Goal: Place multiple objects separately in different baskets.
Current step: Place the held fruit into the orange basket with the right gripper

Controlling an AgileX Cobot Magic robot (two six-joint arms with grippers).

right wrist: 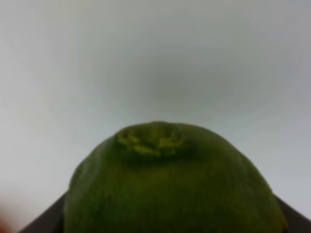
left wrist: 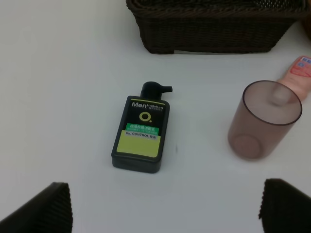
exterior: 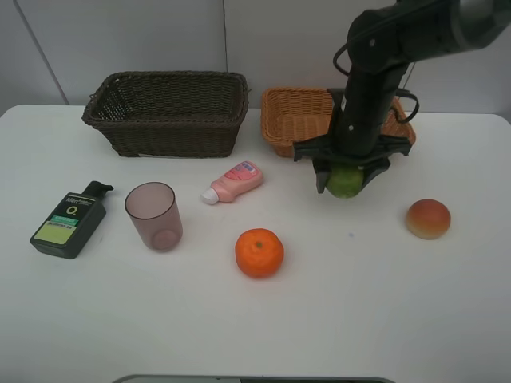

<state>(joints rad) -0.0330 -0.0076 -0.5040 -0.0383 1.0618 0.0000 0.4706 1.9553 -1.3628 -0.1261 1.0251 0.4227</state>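
Within clamped right claw [exterior: 346,179], green fruit [exterior: 344,184].

Lab-style test setup: bare white table [exterior: 359,319], plain white wall [exterior: 160,40].

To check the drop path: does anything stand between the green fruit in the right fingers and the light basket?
Nothing visible does. The green fruit, held in the right fingers, is in front of the light basket; only bare table lies between. The arm hides part of it.
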